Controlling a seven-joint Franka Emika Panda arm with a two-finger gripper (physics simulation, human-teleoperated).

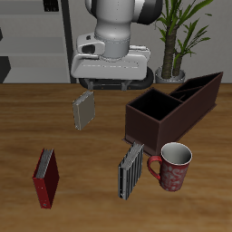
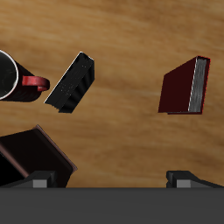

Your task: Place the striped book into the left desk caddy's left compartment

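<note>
While the gripper point(image 1: 111, 86) hangs high over the table with its two fingers spread wide and nothing between them, the striped book point(image 1: 131, 169) stands untouched on the wood, well below it and further toward the table's front edge. In the wrist view the fingertips point(image 2: 39, 179) show far apart, gripper point(image 2: 112, 181) empty, so no grasp is made yet.

The striped book point(image 2: 70, 83) is a thin slab, upright but leaning a bit, with narrow dark-grey and whitish bands on the cover. Thin top edge up likely suits a pinch from above.

The mug point(image 1: 172, 166) sits just beside it, red patterned, glossy, handle turned toward the book. That gap looks tight for a finger.

The left desk caddy point(image 1: 172, 104) is below the gripper and off to one side, beyond book and mug: long maroon-brown box, open top, black inside, with dividers. Open top means a straight drop-in should work.

The grey checked book point(image 1: 83, 109) sits below the gripper on the side away from the caddy; whether it rests on the table is unclear. The red book point(image 1: 45, 177) stands well apart near the front edge, hard-looking cover, pale page block visible point(image 2: 188, 86).

Judgement: approach phase, everything still to do.
</note>
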